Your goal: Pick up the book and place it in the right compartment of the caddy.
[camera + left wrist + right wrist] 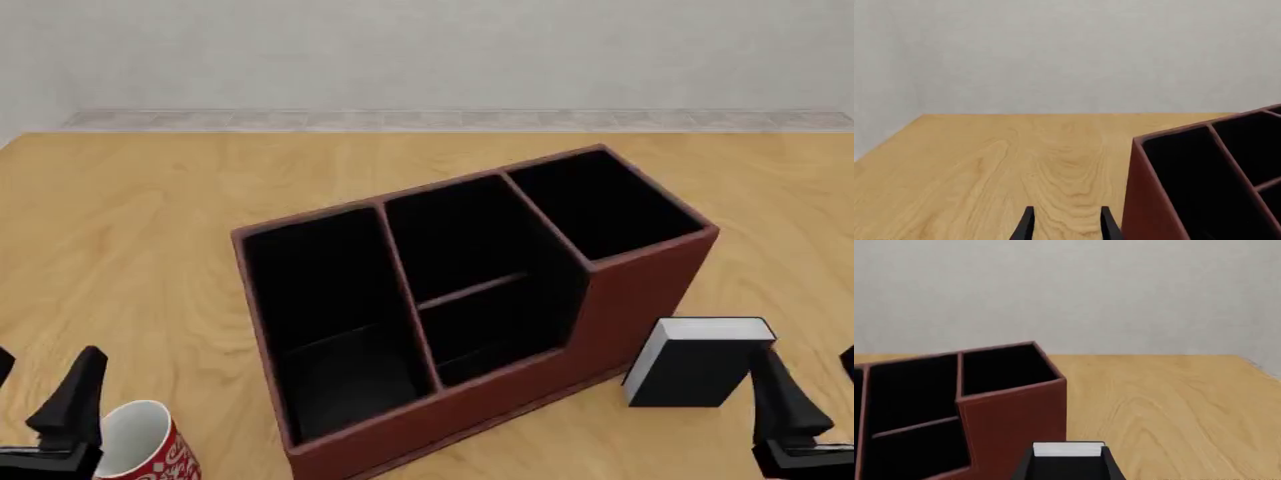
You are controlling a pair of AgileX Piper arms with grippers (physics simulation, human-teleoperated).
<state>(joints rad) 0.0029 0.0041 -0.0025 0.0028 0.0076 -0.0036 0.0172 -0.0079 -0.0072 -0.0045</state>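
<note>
Book pickup: line up the right gripper before closing

Book (694, 362) stands upright on the wooden table (134, 230), just beside the caddy's (627, 290) tall end and on the near-right side of it, white page edges facing up. Nothing holds it yet, so the step in hand is the approach and grasp.

The right gripper (1067, 462) is the natural choice. In the right wrist view its two dark fingers sit parted on either side of the book's top, with the white page edges showing between them; whether they touch the covers I cannot tell. The jaws look spread rather than clenched. In the front view the same gripper (814, 405) appears at the lower right edge, near the book.

To do this well, I would keep the book centred between the fingers, close on the two covers rather than on the spine and page edge, and take it low enough that the thick block does not pivot. A lopsided grip could tip it against the caddy wall.

The right compartment (601, 200) is narrow with taller walls, so the lift must clear that rim fully before moving across.

The left gripper (1064, 225) hangs over bare table with its fingers apart, grasping nothing, near the red-and-white mug (140, 445).
</note>
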